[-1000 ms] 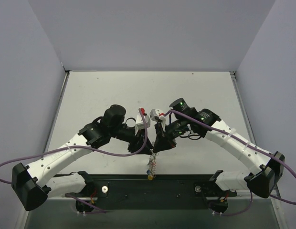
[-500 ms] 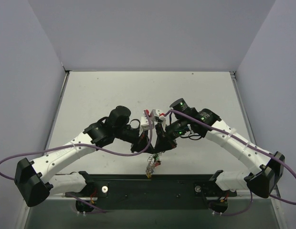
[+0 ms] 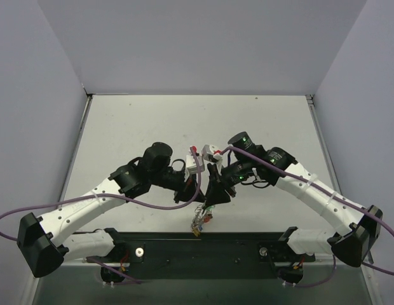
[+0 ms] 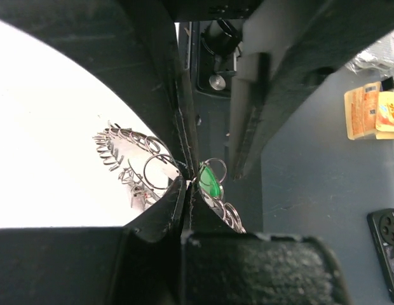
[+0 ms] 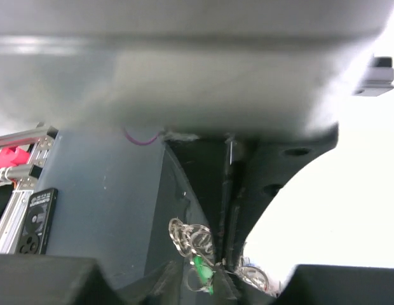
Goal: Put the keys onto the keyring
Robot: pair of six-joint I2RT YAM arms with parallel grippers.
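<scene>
The keyring (image 3: 200, 219), a silver ring fringed with wire loops, hangs just past the table's near edge under both grippers. My left gripper (image 3: 197, 198) is shut on it; in the left wrist view its fingertips (image 4: 186, 185) pinch the wire, with loops (image 4: 130, 152) spreading left. One of the keys, green-headed (image 4: 210, 181), hangs on the ring just right of that pinch. My right gripper (image 3: 210, 197) meets the left tip to tip. Its fingers come down from above with a narrow gap (image 4: 215, 168) around the green key (image 5: 202, 270). The other keys show red, blue and yellow at the tangle's lower end.
The black base rail (image 3: 203, 251) runs right under the hanging ring. The white table (image 3: 184, 127) stretches behind the arms, walled on three sides. On the floor below lie a dark phone (image 4: 387, 248) and orange packets (image 4: 368, 114).
My left gripper has shut on the ring. My right gripper's jaws have parted. The hanging cluster still sits at about the same height.
</scene>
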